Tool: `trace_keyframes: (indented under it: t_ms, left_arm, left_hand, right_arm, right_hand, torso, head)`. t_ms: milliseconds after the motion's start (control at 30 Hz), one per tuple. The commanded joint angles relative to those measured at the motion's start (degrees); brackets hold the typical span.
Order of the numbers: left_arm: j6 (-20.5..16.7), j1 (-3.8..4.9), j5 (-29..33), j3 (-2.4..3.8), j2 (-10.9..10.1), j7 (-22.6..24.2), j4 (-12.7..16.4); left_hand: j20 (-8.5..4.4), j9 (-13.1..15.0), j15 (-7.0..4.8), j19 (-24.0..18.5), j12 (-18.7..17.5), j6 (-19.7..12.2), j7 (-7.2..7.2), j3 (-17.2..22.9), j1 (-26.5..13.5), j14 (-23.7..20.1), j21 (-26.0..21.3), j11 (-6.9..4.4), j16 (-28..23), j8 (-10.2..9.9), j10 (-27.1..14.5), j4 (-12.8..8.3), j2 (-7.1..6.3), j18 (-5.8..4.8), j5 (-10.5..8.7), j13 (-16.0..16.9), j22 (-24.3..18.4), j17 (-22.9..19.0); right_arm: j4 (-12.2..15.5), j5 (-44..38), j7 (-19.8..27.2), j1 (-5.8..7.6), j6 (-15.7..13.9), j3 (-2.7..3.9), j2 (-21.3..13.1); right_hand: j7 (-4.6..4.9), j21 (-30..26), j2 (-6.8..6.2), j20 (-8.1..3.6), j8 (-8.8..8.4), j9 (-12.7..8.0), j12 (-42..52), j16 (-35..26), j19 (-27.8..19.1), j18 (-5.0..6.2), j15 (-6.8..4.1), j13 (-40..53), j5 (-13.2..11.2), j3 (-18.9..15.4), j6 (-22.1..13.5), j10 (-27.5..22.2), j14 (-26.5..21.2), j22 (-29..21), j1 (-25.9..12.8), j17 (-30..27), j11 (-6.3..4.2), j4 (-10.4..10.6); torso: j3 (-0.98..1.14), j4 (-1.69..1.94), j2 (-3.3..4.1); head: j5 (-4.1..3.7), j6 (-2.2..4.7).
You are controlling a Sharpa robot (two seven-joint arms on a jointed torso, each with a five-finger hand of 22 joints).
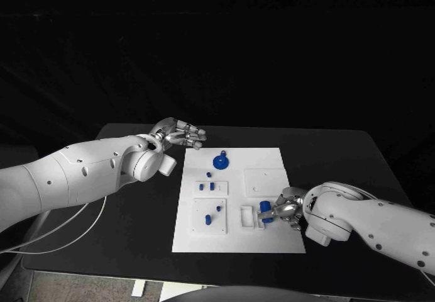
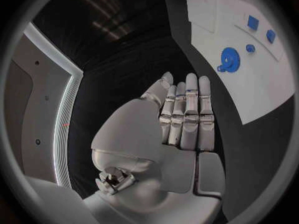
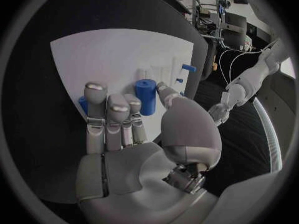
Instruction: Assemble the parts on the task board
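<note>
Task board [image 1: 272, 160], the white plate at the centre of the black table [image 1: 344, 151], carries small blue parts, among them a blue gear [image 1: 221, 162] near its upper middle. Right hand [image 1: 283, 211] is raised over the board's lower right, fingers [image 3: 107, 115] close around a blue cylinder [image 3: 146, 95], though I cannot tell whether they actually grip it; probably it is there to seat that piece. Left hand [image 1: 180, 134] hovers off the board's upper left corner, fingers [image 2: 190, 104] straight, side by side and empty, seemingly kept clear.

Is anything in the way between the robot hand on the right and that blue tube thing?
No, nothing visible is. The right robot hand is right at the blue plastic cylinder, over the white task board, its fingertips around it. Whether they touch it is unclear.
</note>
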Motion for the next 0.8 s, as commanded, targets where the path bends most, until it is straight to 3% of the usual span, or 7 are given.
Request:
trace_keyframes:
  t_ms: [33,133,200,367,567,800]
  left_arm:
    - [1.0,0.03,0.39,0.04,0.1,0.56,0.16]
    - [1.08,0.03,0.39,0.04,0.11,0.51,0.16]
    - [1.11,0.03,0.39,0.04,0.09,0.48,0.16]
    - [1.17,0.03,0.39,0.04,0.05,0.41,0.16]
    - [1.28,0.03,0.39,0.04,0.03,0.32,0.18]
    - [1.35,0.03,0.39,0.04,0.01,0.28,0.22]
  left_hand:
    - [0.0,-0.02,0.33,0.48,-0.17,-0.32,-0.1,0.0,-0.3,0.05,-0.12,0.03,0.02,-0.16,-0.37,0.24,-0.14,0.05,-0.22,-0.06,-0.05,0.05]
    - [0.0,-0.02,0.33,0.48,-0.17,-0.32,-0.1,0.0,-0.3,0.05,-0.12,0.03,0.02,-0.16,-0.37,0.24,-0.14,0.05,-0.22,-0.06,-0.05,0.05]
    - [0.0,-0.02,0.33,0.48,-0.17,-0.32,-0.1,0.0,-0.3,0.05,-0.12,0.03,0.02,-0.16,-0.37,0.24,-0.14,0.05,-0.22,-0.06,-0.05,0.05]
    - [0.0,-0.01,0.33,0.51,-0.18,-0.33,-0.1,0.03,-0.33,0.05,-0.12,0.03,0.03,-0.16,-0.4,0.36,-0.15,0.05,-0.19,-0.06,-0.19,0.06]
    - [0.01,-0.01,0.33,0.53,-0.18,-0.33,-0.11,0.05,-0.35,0.06,-0.11,0.04,0.03,-0.16,-0.42,0.46,-0.16,0.04,-0.16,-0.06,-0.31,0.07]
    - [0.01,-0.01,0.33,0.53,-0.18,-0.33,-0.11,0.05,-0.35,0.06,-0.11,0.04,0.03,-0.16,-0.42,0.46,-0.16,0.04,-0.16,-0.06,-0.31,0.07]
  right_arm:
    - [-0.84,-1.07,-1.64,-0.6,0.01,-0.69,0.0]
    - [-1.11,-0.71,-1.78,-0.6,-0.86,-0.86,-0.01]
    - [-1.17,-0.32,-1.78,-0.6,-1.6,-0.92,-0.07]
    - [-0.6,1.1,-1.5,-0.59,-3.75,-0.98,-0.44]
    - [1.32,2.9,-0.99,-0.38,-6.27,-0.94,-1.4]
    - [4.36,4.79,-0.84,1.0,-7.59,-0.54,-2.8]
  right_hand:
    - [0.44,0.17,1.25,0.45,0.03,-19.4,-0.2,-0.01,2.79,0.42,0.19,-0.13,0.0,0.45,0.37,-0.04,0.18,1.16,0.35,0.02,0.35,-1.11]
    - [0.23,0.2,2.12,0.34,0.03,-19.27,-0.16,0.01,2.8,0.33,0.05,-0.21,-0.01,4.25,1.46,0.06,0.21,1.25,0.86,0.01,0.14,-3.86]
    - [-0.04,0.1,3.36,0.22,-0.06,-19.35,-0.17,-0.06,2.78,0.17,-0.08,-0.31,0.43,6.73,2.31,0.13,0.2,1.31,-0.25,-0.11,-0.09,-6.9]
    - [-0.47,0.28,4.57,-0.04,-0.02,-19.52,-0.09,-0.08,2.86,-0.07,-0.3,-0.42,3.53,7.56,3.66,0.42,0.21,1.47,-1.76,-0.22,-0.45,-10.29]
    - [-0.92,0.36,5.36,-0.17,0.01,-19.67,0.13,-0.05,2.86,-0.22,-0.47,-0.38,4.99,7.39,4.84,0.78,0.24,1.54,-2.55,-0.28,-0.7,-11.61]
    - [-1.31,0.49,5.64,-0.33,0.03,-20.02,0.0,-0.14,2.87,-0.37,-0.62,-0.55,5.63,6.86,6.08,0.97,0.24,1.57,-3.11,-0.47,-0.93,-12.05]
  torso:
    - [-0.07,-0.01,-0.05]
    - [-0.02,0.02,-0.02]
    - [0.01,0.03,-0.02]
    - [0.05,0.02,-0.01]
    - [0.04,0.0,-0.01]
    - [-0.02,-0.04,-0.03]
  head:
    - [0.03,0.05]
    - [0.06,0.01]
    - [0.07,-0.02]
    - [0.12,-0.04]
    - [0.22,0.02]
    - [0.23,0.06]
